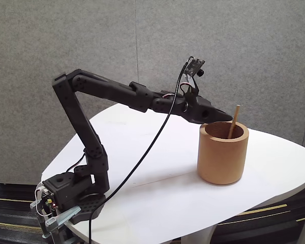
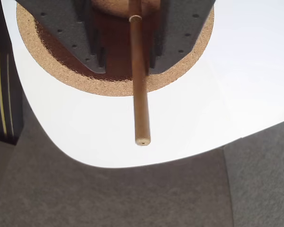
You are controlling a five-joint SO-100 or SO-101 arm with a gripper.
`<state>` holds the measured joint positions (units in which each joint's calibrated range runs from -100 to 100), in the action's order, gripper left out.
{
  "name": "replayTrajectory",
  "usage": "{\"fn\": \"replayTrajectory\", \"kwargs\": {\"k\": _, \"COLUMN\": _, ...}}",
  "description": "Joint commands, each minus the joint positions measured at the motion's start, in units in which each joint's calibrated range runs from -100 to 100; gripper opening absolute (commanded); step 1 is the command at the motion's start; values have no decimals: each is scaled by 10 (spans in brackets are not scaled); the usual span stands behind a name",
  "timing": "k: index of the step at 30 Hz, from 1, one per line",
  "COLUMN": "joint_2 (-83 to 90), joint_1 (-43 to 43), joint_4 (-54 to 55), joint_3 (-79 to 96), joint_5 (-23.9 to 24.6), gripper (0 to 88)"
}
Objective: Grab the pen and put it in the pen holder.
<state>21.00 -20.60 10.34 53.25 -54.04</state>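
The pen [image 1: 234, 122] is a thin light-brown stick standing tilted inside the pen holder [image 1: 222, 157], a thick tan cork cup on the right of the white table in the fixed view. Its upper end pokes above the rim. My black gripper [image 1: 224, 118] hovers just over the cup's far rim. In the wrist view the pen [image 2: 141, 113] rises toward the camera between the two fingers of my gripper [image 2: 128, 71]. The jaws stand apart, wider than the pen, and I see no contact. Below them lies the cork rim of the holder [image 2: 42, 52].
The round white table [image 1: 157, 168] ends close to the cup, with its edge [image 2: 189, 153] and a grey partition wall beyond. A black cable [image 1: 142, 162] hangs from the wrist camera down to the arm's base [image 1: 71, 198]. Grey partition walls stand behind.
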Motion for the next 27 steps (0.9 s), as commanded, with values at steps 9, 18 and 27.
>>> {"fn": "replayTrajectory", "kwargs": {"k": 9, "joint_2": 10, "joint_1": 4, "joint_4": 3, "joint_3": -10, "joint_5": 2, "gripper": 133}}
{"fn": "replayTrajectory", "kwargs": {"k": 18, "joint_2": 12, "joint_1": 13, "joint_4": 3, "joint_3": -74, "joint_5": 2, "gripper": 133}}
{"fn": "replayTrajectory", "kwargs": {"k": 27, "joint_2": 12, "joint_1": 38, "joint_4": -36, "joint_3": -304, "joint_5": 2, "gripper": 129}}
